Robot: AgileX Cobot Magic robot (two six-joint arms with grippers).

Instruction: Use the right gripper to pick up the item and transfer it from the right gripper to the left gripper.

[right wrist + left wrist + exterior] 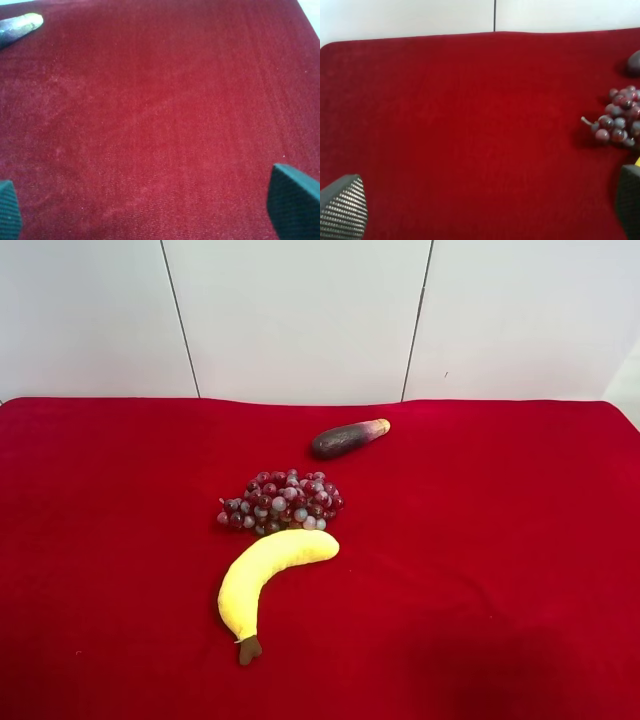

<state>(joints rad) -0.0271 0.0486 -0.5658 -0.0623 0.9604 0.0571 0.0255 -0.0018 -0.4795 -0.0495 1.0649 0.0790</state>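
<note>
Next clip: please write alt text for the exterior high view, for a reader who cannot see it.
A bunch of toy grapes lies mid-table on a red cloth, untouched. A yellow plush banana lies just in front of it and a dark purple eggplant-like piece behind it. No arm appears in this view.

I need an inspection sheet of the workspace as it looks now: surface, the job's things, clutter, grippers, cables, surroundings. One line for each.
Surface: red cloth covers the whole table.
Job's things: bunch of grapes lies near the middle, not held.
Clutter: yellow banana beside the grapes on the near side, touching or almost; dark eggplant with a tan tip behind them, apart.
Grippers: right gripper open over bare cloth, only the eggplant's tip in its view; left gripper open, empty, the grapes off to one side of its view. Neither shows in the high view.
Cables: nothing seen.
Surroundings: white wall panels behind the table.
</note>
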